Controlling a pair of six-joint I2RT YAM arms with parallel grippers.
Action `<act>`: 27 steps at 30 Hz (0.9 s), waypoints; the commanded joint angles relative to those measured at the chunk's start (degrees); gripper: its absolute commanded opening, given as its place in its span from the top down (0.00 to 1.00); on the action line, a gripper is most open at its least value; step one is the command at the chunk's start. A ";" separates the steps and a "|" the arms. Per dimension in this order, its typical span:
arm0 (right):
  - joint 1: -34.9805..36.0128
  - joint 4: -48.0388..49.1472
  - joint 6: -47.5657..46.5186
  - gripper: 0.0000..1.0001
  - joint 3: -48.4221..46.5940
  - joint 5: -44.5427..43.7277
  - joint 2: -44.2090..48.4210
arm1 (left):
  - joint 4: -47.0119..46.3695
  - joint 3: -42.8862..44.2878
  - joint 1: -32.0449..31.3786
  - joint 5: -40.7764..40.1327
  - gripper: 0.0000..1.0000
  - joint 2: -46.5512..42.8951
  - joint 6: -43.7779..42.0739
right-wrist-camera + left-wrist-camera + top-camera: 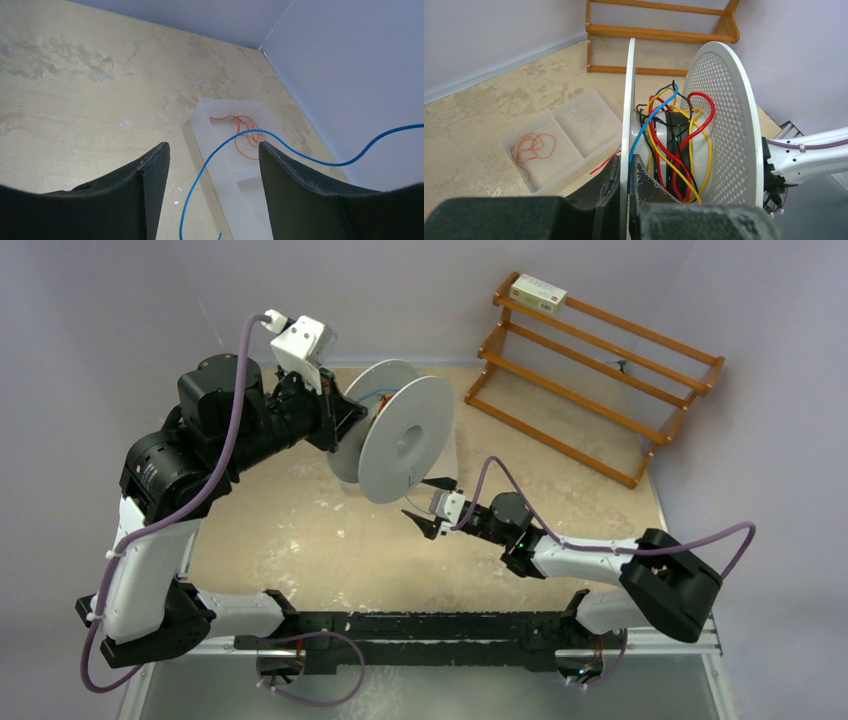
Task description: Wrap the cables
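Note:
A white spool (405, 440) is held up off the table by my left gripper (625, 160), which is shut on the rim of the spool's solid flange (629, 90). Red, yellow and black wires lie bunched between that flange and the perforated one (724, 130). A blue cable (651, 125) runs out of the bunch and down along the held flange. My right gripper (212, 145) is open in front of the spool, and the blue cable (220, 150) hangs loose between its fingers. A curly red-orange cable (531, 147) lies in a clear tray (574, 117).
A wooden rack (590, 370) stands at the back right with a small box (538, 292) on its top shelf. The clear tray (250, 190) sits on the table under the spool. A short red strand (604, 162) pokes out beside my left fingers.

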State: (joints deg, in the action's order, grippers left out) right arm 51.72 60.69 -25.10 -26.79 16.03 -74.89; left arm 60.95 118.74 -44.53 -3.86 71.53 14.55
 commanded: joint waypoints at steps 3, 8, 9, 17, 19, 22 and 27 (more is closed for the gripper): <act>-0.13 6.75 -0.43 0.33 -1.33 -1.20 -2.85 | -6.10 2.38 -0.03 1.42 1.00 -1.02 2.42; -0.14 6.89 0.24 0.33 0.12 -1.97 -3.00 | -6.29 1.88 0.00 1.82 1.00 -1.37 2.49; -0.13 7.01 0.49 0.34 0.41 -1.97 -3.18 | -6.28 1.73 -0.02 1.71 1.00 -1.51 2.36; -0.13 7.95 1.96 0.38 1.95 -1.32 -4.74 | -6.50 1.47 0.02 1.57 1.00 -1.51 2.41; -0.13 8.39 2.42 0.39 2.36 -1.33 -5.44 | -6.59 1.41 -0.02 1.32 1.00 -1.52 2.39; -0.13 9.42 3.00 0.40 2.93 -1.94 -6.52 | -6.93 1.20 0.00 1.37 1.00 -1.66 2.50; -0.48 11.77 3.59 0.42 3.62 -3.65 -8.96 | -6.98 0.93 -0.03 1.63 1.00 -1.66 2.55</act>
State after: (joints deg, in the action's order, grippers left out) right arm 51.68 66.48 -22.63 -23.62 14.09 -82.70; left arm 60.88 118.72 -44.53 -2.98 71.44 15.49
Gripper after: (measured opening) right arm 0.599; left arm 0.042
